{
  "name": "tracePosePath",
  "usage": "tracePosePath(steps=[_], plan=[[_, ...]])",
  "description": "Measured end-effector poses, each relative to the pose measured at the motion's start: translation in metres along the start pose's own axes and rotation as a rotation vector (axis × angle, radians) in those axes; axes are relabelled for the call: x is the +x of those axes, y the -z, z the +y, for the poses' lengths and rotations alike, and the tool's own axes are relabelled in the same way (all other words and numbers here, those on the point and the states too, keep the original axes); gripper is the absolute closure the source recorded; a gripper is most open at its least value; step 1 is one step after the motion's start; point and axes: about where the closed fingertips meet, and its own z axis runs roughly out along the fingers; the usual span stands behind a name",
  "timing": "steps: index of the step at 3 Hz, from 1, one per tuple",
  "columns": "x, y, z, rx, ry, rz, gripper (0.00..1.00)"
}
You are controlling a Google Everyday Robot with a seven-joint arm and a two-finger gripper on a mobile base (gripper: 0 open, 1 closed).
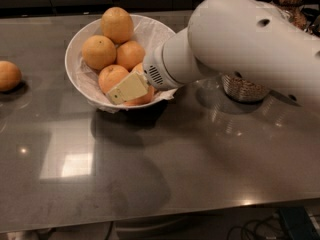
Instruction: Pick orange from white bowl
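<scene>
No text, label, brand or number can be read on anything here. The gripper (126, 89) is inside the white bowl (74, 54), at its near side.
</scene>
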Motion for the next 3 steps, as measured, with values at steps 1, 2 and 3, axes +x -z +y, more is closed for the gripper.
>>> tracePosePath(steps=[1, 2, 3], plan=[[0.0, 0.0003, -0.0004, 0.003, -0.005, 0.001, 0.17], [0.0, 0.0003, -0.0004, 0.003, -0.005, 0.001, 0.16], [0.0055, -0.0028, 0.0017, -0.002, -0.023, 0.009, 0.17]])
